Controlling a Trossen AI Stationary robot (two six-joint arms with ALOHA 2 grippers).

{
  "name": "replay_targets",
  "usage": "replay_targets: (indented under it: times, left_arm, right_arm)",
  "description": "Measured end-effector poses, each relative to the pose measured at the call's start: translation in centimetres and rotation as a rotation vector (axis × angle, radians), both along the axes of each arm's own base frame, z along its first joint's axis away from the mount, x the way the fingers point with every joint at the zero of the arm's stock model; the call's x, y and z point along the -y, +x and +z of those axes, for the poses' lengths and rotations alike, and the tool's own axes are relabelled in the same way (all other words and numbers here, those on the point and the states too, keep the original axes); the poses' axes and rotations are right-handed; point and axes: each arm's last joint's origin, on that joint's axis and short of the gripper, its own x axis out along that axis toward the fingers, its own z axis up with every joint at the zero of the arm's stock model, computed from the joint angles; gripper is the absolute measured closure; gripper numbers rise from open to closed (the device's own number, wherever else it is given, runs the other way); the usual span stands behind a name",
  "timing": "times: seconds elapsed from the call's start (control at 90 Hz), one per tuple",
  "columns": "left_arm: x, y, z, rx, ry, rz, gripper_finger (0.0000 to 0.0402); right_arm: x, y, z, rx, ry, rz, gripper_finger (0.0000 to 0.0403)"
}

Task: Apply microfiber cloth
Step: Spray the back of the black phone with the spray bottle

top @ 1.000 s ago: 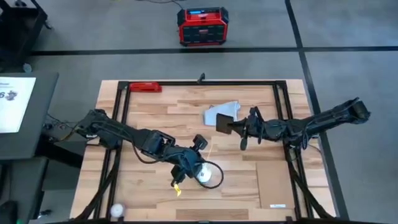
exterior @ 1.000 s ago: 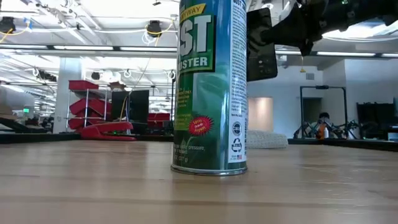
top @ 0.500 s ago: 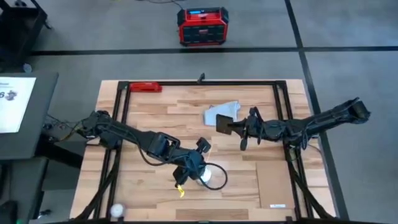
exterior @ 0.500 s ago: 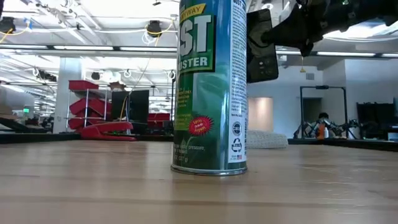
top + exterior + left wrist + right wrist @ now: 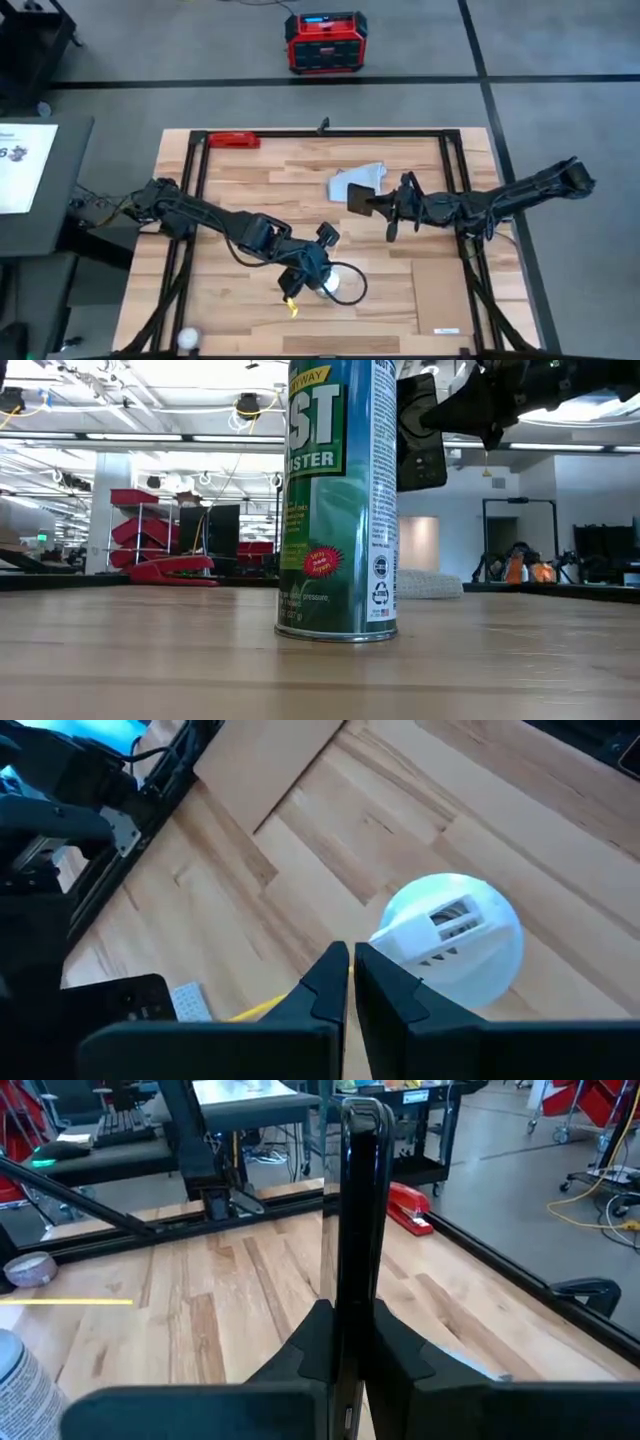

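The pale grey-blue microfiber cloth (image 5: 358, 178) lies crumpled on the table's far middle and shows as a pale lump (image 5: 432, 583) in the low view. Just above its near edge my right gripper (image 5: 382, 205) is shut on a black phone (image 5: 358, 198). A green spray can (image 5: 338, 500) with a white cap (image 5: 450, 935) stands upright toward the near middle. My left gripper (image 5: 348, 972) is shut, pointing down right beside the cap. A yellow straw (image 5: 288, 303) sticks out by the can's cap. My right gripper pinches the phone's two flat faces between its fingers (image 5: 310, 1342). The fingers come level from the table's right. The phone sticks out past the fingertips toward the left, lifted clear of cloth and table (image 5: 420, 435). My left gripper: I cannot tell whether it touches the can's cap.
A red stapler (image 5: 233, 140) lies at the far left corner, and a tape roll (image 5: 188, 338) at the near left. A tan rectangular patch (image 5: 430, 290) with a small label (image 5: 447, 330) covers the near right. A red device (image 5: 325, 42) sits on the floor beyond the table.
My left gripper has gone a little toward the table's right and near edges, closer to the spray can, then held still. The can, the phone and the cloth stay where they were.
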Motion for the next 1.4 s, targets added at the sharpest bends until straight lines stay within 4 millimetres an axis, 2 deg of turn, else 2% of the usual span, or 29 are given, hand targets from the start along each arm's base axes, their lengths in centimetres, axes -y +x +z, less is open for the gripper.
replay_targets:
  times: [0.811, 1.233, 1.4]
  left_arm:
    - [-0.6, 0.3, 0.1, 0.008, -0.028, 0.008, 0.0402]
    - [-0.2, 0.2, 0.0, 0.001, -0.034, 0.007, 0.0402]
    - [0.1, 0.9, -1.2, -0.030, -0.021, 0.006, 0.0402]
  right_arm:
    - [0.0, 0.0, -0.1, -0.011, -0.001, 0.000, 0.0388]
    - [0.0, 0.0, -0.1, -0.013, 0.000, 0.000, 0.0388]
    - [-0.1, 0.0, -0.1, -0.013, 0.000, 0.005, 0.0388]
